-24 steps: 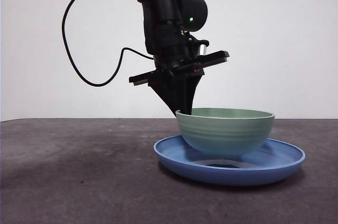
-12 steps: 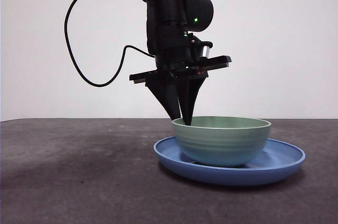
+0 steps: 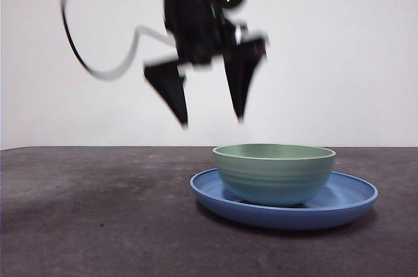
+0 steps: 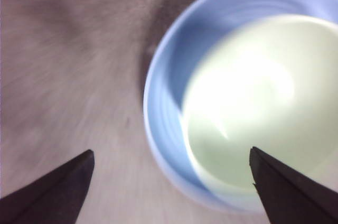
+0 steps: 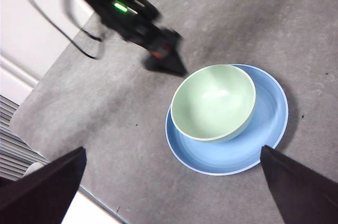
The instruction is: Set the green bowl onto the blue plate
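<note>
A: Where the green bowl (image 3: 274, 172) sits: upright inside the blue plate (image 3: 346, 202), off-centre, on the grey table (image 3: 98, 218).
B: Left gripper (image 3: 209, 97): above the bowl, 2 jaws spread wide, nothing held.
A: Right gripper (image 5: 169, 182): high overhead, jaws wide apart, nothing held.

The left gripper (image 3: 210, 97) is smeared by motion blur in the front view, its cable (image 3: 98, 55) a pale streak, and its upper arm is cut off by the top edge. In the left wrist view, the green bowl (image 4: 253, 108) mostly beyond the right-hand finger is washed out by glare and soft, and the blue plate (image 4: 163, 76) runs past the picture's edge. The bowl hides the plate's middle.
</note>
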Tool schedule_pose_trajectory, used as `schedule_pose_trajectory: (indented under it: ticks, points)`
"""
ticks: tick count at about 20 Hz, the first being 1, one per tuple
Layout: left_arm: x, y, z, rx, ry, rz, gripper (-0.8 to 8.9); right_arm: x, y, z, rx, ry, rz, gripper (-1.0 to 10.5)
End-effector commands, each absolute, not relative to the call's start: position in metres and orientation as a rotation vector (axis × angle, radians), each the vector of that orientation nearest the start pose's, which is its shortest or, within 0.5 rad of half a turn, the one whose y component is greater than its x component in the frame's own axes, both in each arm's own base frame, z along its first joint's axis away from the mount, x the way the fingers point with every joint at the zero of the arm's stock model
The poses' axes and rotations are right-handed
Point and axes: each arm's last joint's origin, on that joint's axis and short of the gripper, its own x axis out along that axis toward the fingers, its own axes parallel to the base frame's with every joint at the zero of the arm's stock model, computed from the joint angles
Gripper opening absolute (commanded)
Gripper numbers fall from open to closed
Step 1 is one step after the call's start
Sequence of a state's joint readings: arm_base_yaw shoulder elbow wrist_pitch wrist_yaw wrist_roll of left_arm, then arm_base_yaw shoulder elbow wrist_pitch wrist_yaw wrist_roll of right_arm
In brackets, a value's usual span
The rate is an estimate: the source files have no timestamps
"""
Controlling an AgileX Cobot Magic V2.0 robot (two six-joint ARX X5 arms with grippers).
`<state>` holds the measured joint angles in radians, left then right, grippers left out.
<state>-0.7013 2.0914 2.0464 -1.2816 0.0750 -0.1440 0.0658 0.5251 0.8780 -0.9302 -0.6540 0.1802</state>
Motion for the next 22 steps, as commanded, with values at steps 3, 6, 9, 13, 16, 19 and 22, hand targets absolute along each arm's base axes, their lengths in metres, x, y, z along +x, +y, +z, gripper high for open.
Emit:
schedule_pose_trajectory:
  ticks: [3,6,9,13,16,19,22]
  points:
    - [0.287,-0.247,0.361,0.297,1.160,-0.585,5.35,0.075,0.023,0.333,0.327,0.603,0.657,5.5]
    - [0.260,-0.223,0.397,0.304,1.099,-0.599,5.33,0.075,0.023,0.333,0.327,0.603,0.657,5.5]
    - [0.230,-0.197,0.431,0.279,1.016,-0.619,5.32,0.075,0.023,0.333,0.327,0.602,0.658,5.5]
    - [0.186,-0.160,0.456,0.260,0.884,-0.653,5.32,0.075,0.023,0.333,0.327,0.603,0.657,5.5]
    - [0.150,-0.129,0.451,0.232,0.757,-0.679,5.32,0.075,0.023,0.333,0.326,0.602,0.658,5.5]
    - [0.112,-0.097,0.429,0.185,0.657,-0.687,5.32,0.075,0.023,0.333,0.325,0.602,0.658,5.5]
    - [0.082,-0.071,0.404,0.134,0.593,-0.687,5.32,0.075,0.023,0.333,0.322,0.600,0.659,5.5]
